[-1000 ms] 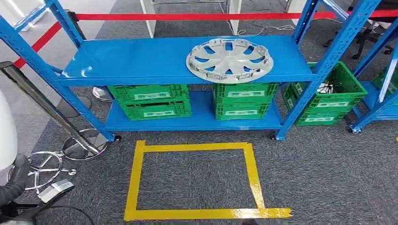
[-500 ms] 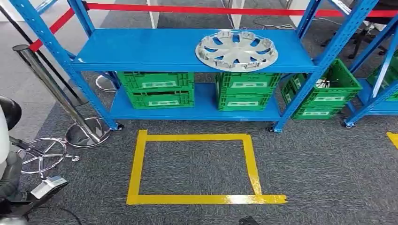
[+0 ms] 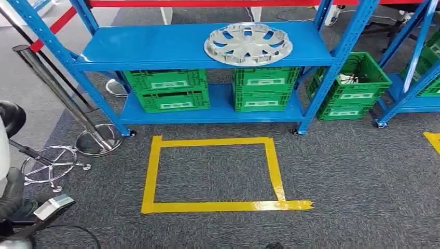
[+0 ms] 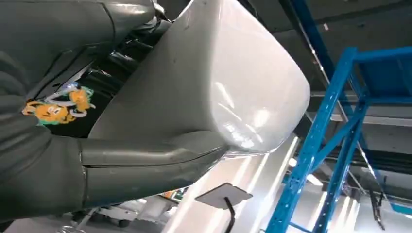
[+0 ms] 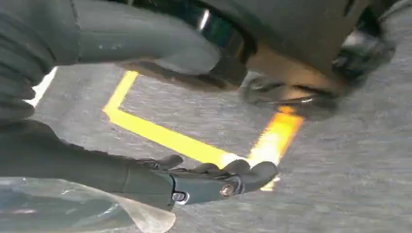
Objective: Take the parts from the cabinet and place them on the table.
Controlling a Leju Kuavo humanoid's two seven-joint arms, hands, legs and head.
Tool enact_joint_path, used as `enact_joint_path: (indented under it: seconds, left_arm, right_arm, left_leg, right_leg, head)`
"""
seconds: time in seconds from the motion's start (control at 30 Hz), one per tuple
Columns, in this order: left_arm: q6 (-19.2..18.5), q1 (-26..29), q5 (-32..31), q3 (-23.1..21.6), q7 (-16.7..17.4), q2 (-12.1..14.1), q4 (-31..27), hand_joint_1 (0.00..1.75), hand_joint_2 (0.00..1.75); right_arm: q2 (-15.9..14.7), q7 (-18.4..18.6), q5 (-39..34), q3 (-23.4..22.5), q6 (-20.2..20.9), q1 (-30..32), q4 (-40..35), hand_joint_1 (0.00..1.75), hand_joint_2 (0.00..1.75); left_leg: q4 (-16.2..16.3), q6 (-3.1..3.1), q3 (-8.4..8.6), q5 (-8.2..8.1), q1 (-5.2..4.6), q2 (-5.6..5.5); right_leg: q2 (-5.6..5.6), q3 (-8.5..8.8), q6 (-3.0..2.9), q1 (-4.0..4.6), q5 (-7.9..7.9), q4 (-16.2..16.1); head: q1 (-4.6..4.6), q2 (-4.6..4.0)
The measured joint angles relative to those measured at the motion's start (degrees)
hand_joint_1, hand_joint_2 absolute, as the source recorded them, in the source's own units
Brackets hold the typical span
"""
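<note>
Head view: blue steel shelving rack spans the upper half of the frame. Grey carpet floor below it, with a yellow tape rectangle at frame centre, directly in front of the rack.

Lower shelf carries green plastic crates, two stacks side by side; a further green crate stands on the floor at right, just outside the rack's upright. A chrome barrier post leans across the left of the frame, its round base on the carpet.

Task part: silver wheel cover (hubcap), lying flat on the top shelf, upper centre-right, at the front edge, its near rim reaching slightly over it. Nothing touches it.

Handling judgement: thin moulded shell, probably plastic, so light but flexible; spokes and rim clips look breakable if squeezed. Surface glossy, likely slippery. Best hold appears to be the outer rim, taken from opposite sides with both hands, or fingers hooked through a spoke opening at the near edge.

Right wrist view: right hand hangs over the carpet near the tape, fingers slightly curled, thumb apart, holding nothing.

Left wrist view: left hand lies against a white body shell; cannot tell whether its fingers are open or closed.
</note>
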Motion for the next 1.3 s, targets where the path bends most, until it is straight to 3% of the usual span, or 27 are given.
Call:
enact_joint_path:
  seconds: [0.07, 0.13, 0.17, 0.2, 0.27, 0.33, 0.37, 0.4, 0.47, 0.5, 0.53, 0.57, 0.63, 0.67, 0.7, 0.73, 0.83, 0.87, 0.9, 0.97, 1.0, 1.03, 1.07, 1.13, 1.17, 1.23, 1.3]
  left_arm:
    - [-0.02, -2.09, -0.88, -1.07, 0.68, 0.2, 1.77, 1.75, 1.75]
    - [-0.02, -3.88, -1.53, -2.25, 1.05, 0.22, 3.19, 1.75, 1.75]
    - [-0.02, -4.56, -1.7, -2.6, 1.05, 0.33, 3.56, 1.75, 1.75]
    - [-0.02, -5.07, -1.81, -2.97, 1.05, 0.33, 3.87, 1.75, 1.75]
    - [-0.02, -5.54, -1.81, -3.45, 1.05, 0.55, 4.37, 1.75, 1.75]
    - [-0.02, -5.7, -1.44, -3.82, 1.05, 0.59, 4.76, 1.75, 1.75]
    - [-0.02, -5.93, -1.29, -3.95, 1.07, 0.57, 4.96, 1.75, 1.75]
    - [-0.02, -6.06, -1.22, -4.09, 1.2, 0.59, 5.05, 1.75, 1.75]
    - [-0.02, -5.99, -0.92, -4.2, 1.75, 0.7, 5.18, 1.75, 1.75]
    - [-0.02, -5.87, -0.76, -4.17, 1.75, 0.81, 5.18, 1.75, 1.75]
    - [-0.02, -5.6, -0.59, -4.15, 1.73, 0.94, 5.18, 1.75, 1.75]
    - [-0.02, -5.17, -0.35, -4.11, 1.7, 1.03, 5.18, 1.75, 1.75]
    - [-0.02, -4.55, -0.2, -4.04, 1.7, 1.09, 5.18, 1.75, 1.75]
    - [-0.02, -4.46, -0.15, -3.98, 1.7, 1.16, 5.16, 1.75, 1.75]
    - [0.0, -4.33, -0.09, -3.91, 1.66, 1.29, 5.0, 1.75, 1.75]
    - [0.0, -4.19, 0.07, -3.89, 1.49, 1.49, 4.89, 1.75, 1.75]
    - [0.04, -3.39, 0.4, -3.8, 0.85, 1.53, 4.76, 1.75, 1.75]
    - [0.04, -3.09, 0.42, -3.8, 0.74, 1.53, 4.76, 1.75, 1.75]
    - [0.04, -2.84, 0.42, -3.76, 0.68, 1.64, 4.76, 1.75, 1.75]
    - [0.04, -2.81, 0.42, -3.76, 0.7, 1.7, 4.76, 1.75, 1.75]
    - [0.04, -2.79, 0.42, -3.76, 0.7, 1.73, 4.76, 1.75, 1.75]
    - [0.04, -2.77, 0.42, -3.78, 0.7, 1.73, 4.76, 1.75, 1.75]
    - [0.04, -2.77, 0.42, -3.78, 0.79, 1.75, 4.76, 1.75, 1.75]
    - [0.04, -2.8, 0.37, -3.78, 1.38, 1.95, 4.76, 1.75, 1.75]
    - [0.02, -2.87, 0.37, -3.78, 1.73, 2.03, 4.76, 1.75, 1.75]
    - [0.04, -2.95, 0.37, -3.8, 1.75, 2.14, 4.72, 1.75, 1.75]
    - [0.04, -2.88, 0.61, -3.82, 1.73, 2.25, 4.72, 1.75, 1.75]
  right_arm:
    - [-0.04, 6.58, -0.18, -0.04, 1.46, -1.47, 0.0, 0.0, 1.75]
    - [-0.09, 10.35, -0.39, -0.2, 2.56, -2.42, -0.07, 0.0, 1.75]
    - [-0.13, 11.5, -0.3, -0.2, 2.73, -2.14, -0.07, 0.0, 1.75]
    - [-0.24, 11.79, -0.26, -0.22, 2.77, -1.8, -0.09, 0.0, 1.75]
    - [-0.52, 11.77, -0.15, -0.24, 2.75, -0.97, -0.11, 0.0, 1.75]
    - [-0.74, 11.03, 0.02, -0.24, 2.62, -0.28, -0.11, 0.0, 1.75]
    - [-0.81, 10.31, 0.04, -0.24, 2.58, -0.17, -0.11, 0.0, 1.75]
    - [-0.85, 9.29, 0.04, -0.24, 2.58, 0.02, -0.11, 0.0, 1.75]
    - [-0.94, 5.46, -0.18, -0.24, 2.19, 0.25, -0.15, 0.0, 1.75]
    - [-0.98, 3.06, -0.48, -0.24, 2.14, 0.4, -0.22, 0.0, 1.75]
    - [-1.03, -0.17, -1.0, -0.26, 2.16, 0.55, -0.24, 0.0, 1.75]
    - [-1.09, -2.8, -1.36, -0.33, 2.25, 0.6, -0.26, 0.0, 1.75]
    - [-1.09, -6.01, -1.77, -0.57, 2.58, 0.44, -0.26, 0.0, 1.75]
    - [-1.05, -6.31, -1.9, -0.57, 2.64, 0.32, -0.26, 0.0, 1.75]
    - [-0.79, -6.7, -1.99, -0.57, 2.73, 0.14, -0.24, 0.0, 1.75]
    - [-0.76, -7.31, -2.08, -0.61, 2.73, 0.18, -0.24, 0.0, 1.75]
    - [-0.5, -8.08, -2.25, -0.68, 2.77, 0.51, -0.24, 0.0, 1.75]
    - [-0.39, -8.04, -2.3, -0.76, 2.75, 0.62, -0.17, 0.0, 1.75]
    - [-0.39, -8.02, -2.34, -0.85, 2.73, 0.59, -0.17, 0.0, 1.75]
    - [-0.39, -7.99, -2.4, -1.03, 2.75, 0.53, -0.17, 0.0, 1.75]
    - [-0.37, -8.02, -2.4, -1.05, 2.91, 0.52, -0.17, 0.0, 1.75]
    - [-0.37, -8.04, -2.4, -1.07, 3.06, 0.51, -0.17, 0.0, 1.75]
    - [-0.37, -8.04, -2.4, -1.07, 3.25, 0.5, -0.17, 0.0, 1.75]
    - [-0.17, -8.08, -2.25, -1.09, 3.54, 0.21, -0.17, 0.0, 1.75]
    - [-0.02, -8.12, -2.06, -1.09, 3.54, 0.04, -0.17, 0.0, 1.75]
    - [0.31, -8.52, -1.86, -1.09, 3.52, -0.08, -0.17, 0.0, 1.75]
    - [0.5, -8.95, -1.68, -1.07, 3.52, -0.04, -0.17, 0.0, 1.75]
  left_leg:
    - [0.13, 0.14, 1.89, 2.48, 0.04, 0.0]
    - [-8.15, 0.77, 7.81, 6.17, 0.01, -0.04]
    - [-13.11, 1.35, 10.84, 5.73, -0.15, -0.23]
    - [-15.71, 1.64, 12.49, 4.74, -0.31, -0.25]
    - [-16.65, 1.81, 12.22, 4.97, -0.59, -0.24]
    - [-18.02, 2.65, 11.69, 5.82, -0.24, -0.07]
    - [-18.25, 2.73, 11.55, 6.44, 0.02, 0.34]
    - [-18.4, 3.36, 10.78, 7.04, 0.08, 0.3]
    - [-18.25, 3.43, 9.25, 8.16, 0.02, 0.34]
    - [-18.17, 3.39, 8.44, 8.75, 0.02, 0.4]
    - [-18.04, 3.28, 7.68, 9.32, 0.04, 0.44]
    - [-17.89, 3.11, 6.94, 9.79, 0.12, 0.48]
    - [-17.15, 2.59, 5.22, 10.67, 0.41, 0.5]
    - [-16.57, 2.25, 4.55, 11.03, 0.42, 0.4]
    - [-16.08, 1.89, 3.9, 11.28, 0.1, 0.22]
    - [-15.75, 1.53, 3.62, 11.75, 0.08, 0.13]
    - [-16.11, 0.77, 3.25, 13.46, 0.13, 0.09]
    - [-15.73, 0.42, 2.88, 12.38, 0.37, -0.03]
    - [-13.96, 0.1, 2.43, 8.53, 0.38, -0.04]
    - [-6.27, -0.32, 1.21, 0.92, 0.41, -0.03]
    - [-1.65, -0.4, 0.8, -1.53, 0.41, -0.03]
    - [1.42, -0.36, 0.91, -1.59, 0.41, -0.04]
    - [2.23, -0.28, 1.68, 0.12, 0.41, -0.03]
    - [-2.48, 0.16, 6.27, 4.53, 0.39, -0.04]
    - [-7.45, 0.56, 9.92, 5.33, 0.33, -0.08]
    - [-17.51, 1.44, 16.22, 2.09, -0.05, -0.16]
    - [-17.98, 1.66, 15.76, 2.13, -0.51, -0.13]
  right_leg:
    - [-0.04, -1.86, -0.03, 0.13, 0.76, 0.85]
    - [0.01, -3.23, 0.09, 0.27, 1.35, 1.6]
    - [-0.06, -3.62, 0.2, 0.22, 1.57, 1.86]
    - [-0.13, -4.11, 0.52, 0.54, 1.85, 2.07]
    - [-0.09, -4.66, 1.18, 0.31, 3.05, 1.9]
    - [0.32, -5.05, 1.92, 0.54, 3.68, 1.76]
    - [0.5, -5.95, 2.17, 0.46, 2.0, 2.4]
    - [0.57, -7.27, 2.49, 0.44, -1.09, 4.71]
    - [0.57, -9.41, 2.95, 0.15, -7.02, 13.01]
    - [0.57, -10.23, 3.2, 0.11, -8.49, 17.04]
    - [0.57, -10.16, 3.45, 0.08, -7.93, 19.13]
    - [0.55, -9.0, 3.59, -0.01, -5.88, 18.81]
    - [0.53, -3.8, 3.9, -0.4, -1.04, 12.28]
    - [0.55, -0.12, 4.16, -0.77, -0.82, 7.14]
    - [0.7, 3.06, 4.49, -0.63, -3.01, 2.55]
    - [1.06, 4.06, 3.35, -0.54, -3.98, 0.56]
    - [0.92, 2.07, 1.92, -0.34, -3.27, 1.19]
    - [0.48, 1.38, 1.01, -0.62, -2.61, 1.09]
    - [0.43, 0.68, 0.24, -0.55, -1.89, 1.12]
    - [0.27, -0.57, -0.05, -0.41, -0.5, 1.23]
    - [0.19, -1.41, -0.16, -0.3, 0.33, 1.33]
    - [0.1, -2.53, -0.16, -0.18, 1.12, 1.55]
    - [0.0, -3.71, -0.17, -0.11, 1.73, 1.83]
    - [-0.02, -5.93, -0.03, 0.04, 2.79, 2.53]
    - [0.06, -6.72, 0.11, 0.13, 3.3, 2.82]
    - [0.14, -7.38, 0.59, 0.37, 4.07, 3.06]
    - [-0.01, -7.6, 1.36, -0.05, 5.35, 2.67]
  head:
    - [-0.13, 0.02]
    - [-0.11, 0.02]
    - [-0.13, 0.02]
    - [-0.02, 0.02]
    - [-0.06, 0.02]
    - [-0.09, 0.0]
    - [-0.11, 0.02]
    - [0.44, 0.0]
    - [0.79, 0.02]
    - [0.76, 0.02]
    - [0.83, 0.02]
    - [0.83, 0.02]
    - [0.81, 0.02]
    - [0.87, 0.02]
    - [1.15, 0.02]
    - [1.07, 0.04]
    - [1.03, 0.02]
    - [1.05, 0.0]
    - [0.76, 0.02]
    - [0.46, 0.0]
    - [0.37, 0.02]
    - [0.35, 0.02]
    - [0.33, 0.02]
    - [0.31, 0.02]
    - [0.31, 0.02]
    - [0.39, 0.02]
    - [0.26, 0.02]
